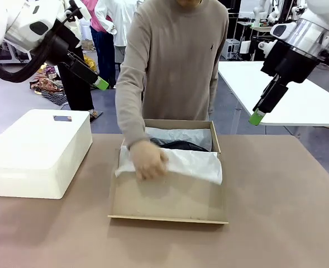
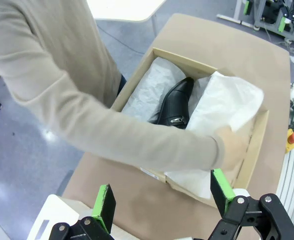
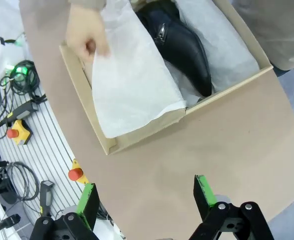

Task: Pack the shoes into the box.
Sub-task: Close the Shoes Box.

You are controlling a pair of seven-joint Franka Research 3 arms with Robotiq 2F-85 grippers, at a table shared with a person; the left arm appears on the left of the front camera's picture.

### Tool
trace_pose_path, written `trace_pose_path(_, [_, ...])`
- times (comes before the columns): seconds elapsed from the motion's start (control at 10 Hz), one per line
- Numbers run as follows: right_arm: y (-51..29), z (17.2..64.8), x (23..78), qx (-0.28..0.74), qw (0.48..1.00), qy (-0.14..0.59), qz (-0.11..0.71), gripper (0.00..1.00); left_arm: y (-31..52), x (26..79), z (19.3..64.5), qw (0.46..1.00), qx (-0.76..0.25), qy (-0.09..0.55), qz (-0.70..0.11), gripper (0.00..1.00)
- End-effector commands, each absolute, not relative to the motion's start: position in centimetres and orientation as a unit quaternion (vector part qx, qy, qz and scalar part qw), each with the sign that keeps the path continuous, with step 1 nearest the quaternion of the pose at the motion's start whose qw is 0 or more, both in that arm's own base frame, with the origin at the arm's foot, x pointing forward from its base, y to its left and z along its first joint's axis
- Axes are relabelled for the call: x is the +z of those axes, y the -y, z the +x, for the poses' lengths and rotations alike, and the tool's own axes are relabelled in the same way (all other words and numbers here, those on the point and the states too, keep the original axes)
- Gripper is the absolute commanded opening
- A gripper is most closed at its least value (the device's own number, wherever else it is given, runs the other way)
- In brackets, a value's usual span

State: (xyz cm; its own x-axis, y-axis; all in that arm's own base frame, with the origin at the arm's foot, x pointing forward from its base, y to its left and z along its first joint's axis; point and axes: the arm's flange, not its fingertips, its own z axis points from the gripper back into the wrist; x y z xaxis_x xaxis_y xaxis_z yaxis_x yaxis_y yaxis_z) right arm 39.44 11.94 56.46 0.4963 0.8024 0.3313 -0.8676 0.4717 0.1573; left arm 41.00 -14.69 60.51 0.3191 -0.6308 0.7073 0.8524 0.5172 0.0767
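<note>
The tan cardboard box (image 1: 170,204) sits mid-table, lined with white tissue paper (image 1: 192,162). A glossy black shoe (image 1: 182,146) with a metal buckle lies inside, also seen as the shoe (image 2: 175,104) and the shoe (image 3: 184,42). A person's hand (image 1: 147,159) presses a tissue sheet over the shoe. My left gripper (image 1: 101,84) hangs high at the upper left, open and holding nothing; its fingers (image 2: 105,200) frame the box from above. My right gripper (image 1: 257,117) hovers open above the table's right rear, fingers (image 3: 204,192) apart over bare tabletop.
A white plastic bin (image 1: 38,153) with a lid stands on the table's left. The person in a beige sweater (image 1: 170,61) leans in from the far side. Another white table (image 1: 298,95) stands behind at right. Cables and red buttons (image 3: 74,174) lie beside the table edge.
</note>
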Motion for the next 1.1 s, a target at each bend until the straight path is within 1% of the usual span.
trace_pose_path(0.0, [-12.0,39.6,56.6,0.490,0.851,0.115,0.149,1.00,14.4,60.5,41.1,0.789,-0.472,0.357,-0.167,1.00])
trace_pose_path(0.1, [-11.9,39.4,56.5,0.490,0.851,0.106,0.154,1.00,14.4,60.5,41.1,0.789,-0.472,0.357,-0.167,1.00])
trace_pose_path(0.2, [-10.6,39.8,56.3,0.534,0.818,0.095,0.189,1.00,14.4,60.5,41.1,0.789,-0.472,0.357,-0.167,1.00])
trace_pose_path(0.3, [-9.3,40.1,56.1,0.570,0.787,0.099,0.215,1.00,14.4,60.5,41.1,0.789,-0.472,0.357,-0.167,1.00])
trace_pose_path(0.6, [-7.0,41.3,55.0,0.615,0.747,0.140,0.213,1.00,14.4,60.5,41.1,0.789,-0.472,0.357,-0.167,1.00])
trace_pose_path(0.7, [-6.6,41.8,54.8,0.613,0.746,0.139,0.221,0.86,14.4,60.5,41.1,0.789,-0.472,0.357,-0.167,1.00])
trace_pose_path(1.0, [-6.3,42.8,55.2,0.619,0.727,0.132,0.266,0.30,14.4,60.5,41.1,0.789,-0.472,0.357,-0.167,1.00])
